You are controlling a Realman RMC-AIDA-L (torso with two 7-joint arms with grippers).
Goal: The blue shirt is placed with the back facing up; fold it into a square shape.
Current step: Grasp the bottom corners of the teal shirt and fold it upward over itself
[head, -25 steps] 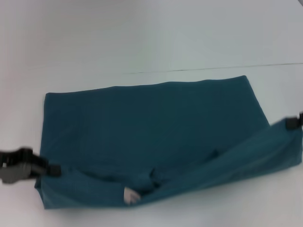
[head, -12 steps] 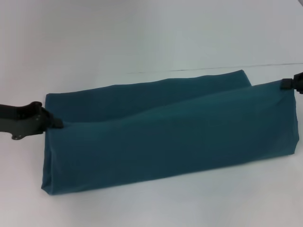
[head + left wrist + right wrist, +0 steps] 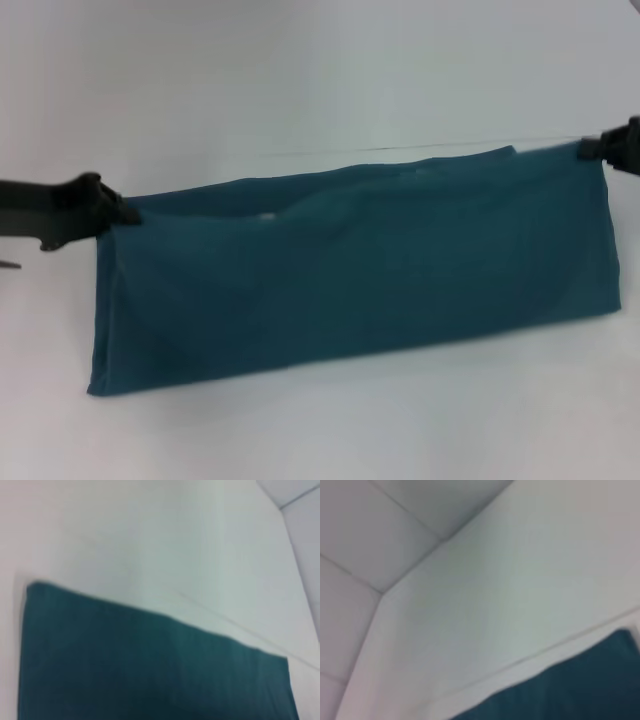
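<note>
Both grippers' grip on blue shirt [image 3: 350,270] corners only head-view visible.

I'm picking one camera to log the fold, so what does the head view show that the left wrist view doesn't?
Only the head view shows both grippers: the left gripper and the right gripper each hold a corner of the blue shirt, and the whole folded band is visible. Only the left wrist view shows a close look at one shirt corner with its straight edge. Both show the shirt on the pale table.

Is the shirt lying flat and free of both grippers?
No: the left gripper and right gripper each hold a corner of the shirt.
</note>
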